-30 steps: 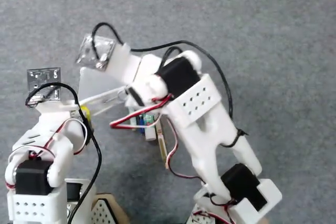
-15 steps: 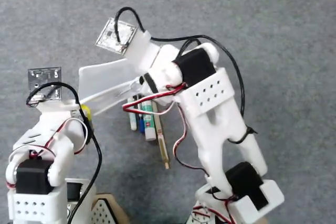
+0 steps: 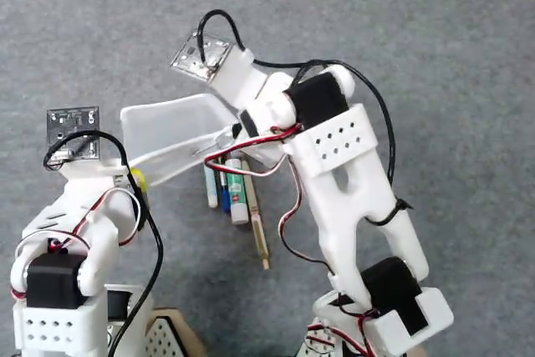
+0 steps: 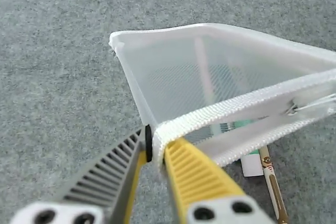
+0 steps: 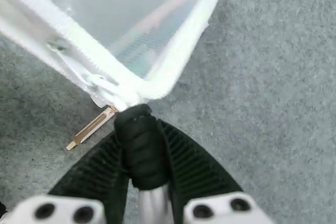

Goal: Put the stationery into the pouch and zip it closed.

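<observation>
The pouch (image 3: 167,133) is a flat bag of translucent white mesh, thin and soft. A thicker woven white zipper tape (image 4: 236,111) runs along its mouth, with a small metal zipper pull (image 4: 292,109) on it. In my left wrist view the two strips of tape stand apart, so the mouth is open. The table (image 3: 435,64) has a grey, rough surface like felt.

My left claw (image 4: 155,148) has one yellow ribbed finger and one grey one. It is closed narrow on one end of the zipper tape, and the fabric is pinched between the pads. My right claw (image 5: 134,114) has black ribbed fingers pressed together. Its tips grip the cord of the zipper pull, close to where the tape folds around the corner. So only my left claw holds an end of the pouch, and my right claw holds the cord.

The stationery is on the table. Three pens (image 3: 227,194) lie side by side, close together: one white, one blue, one green and white. Just beside them lies a long thin wooden pencil (image 3: 260,240). Their far ends go under the zipper edge of the pouch, and through the mesh they are only pale shapes. Whether those ends are inside the mouth, I cannot tell.

The grey surface runs wide beyond the pouch and on my right side. On the near side there is little room, because both my arms stand close to the pens.
</observation>
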`<state>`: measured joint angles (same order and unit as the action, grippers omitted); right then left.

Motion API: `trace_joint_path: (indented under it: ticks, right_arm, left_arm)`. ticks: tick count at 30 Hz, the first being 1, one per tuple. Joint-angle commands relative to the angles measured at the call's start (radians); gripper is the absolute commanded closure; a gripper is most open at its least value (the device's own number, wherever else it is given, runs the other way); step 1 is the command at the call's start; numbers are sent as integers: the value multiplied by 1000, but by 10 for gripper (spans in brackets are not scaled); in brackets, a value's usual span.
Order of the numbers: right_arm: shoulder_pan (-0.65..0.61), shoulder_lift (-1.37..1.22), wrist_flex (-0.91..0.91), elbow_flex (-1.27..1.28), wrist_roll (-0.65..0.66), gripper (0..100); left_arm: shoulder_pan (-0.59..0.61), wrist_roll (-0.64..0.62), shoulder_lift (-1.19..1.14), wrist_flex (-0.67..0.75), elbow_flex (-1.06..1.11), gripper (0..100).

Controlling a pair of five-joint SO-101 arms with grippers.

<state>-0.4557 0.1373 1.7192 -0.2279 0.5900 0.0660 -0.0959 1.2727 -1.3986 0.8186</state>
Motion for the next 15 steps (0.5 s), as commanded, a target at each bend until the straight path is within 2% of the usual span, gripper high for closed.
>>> trace_joint_path:
  ticks: [1,15]
  right_arm:
    - [94,50,-15,-8,-2,986]
    - [130,50,-15,-15,-3,986]
  left_arm:
    - [2,-3,3,2,-42,971]
    - [2,-3,3,2,-42,971]
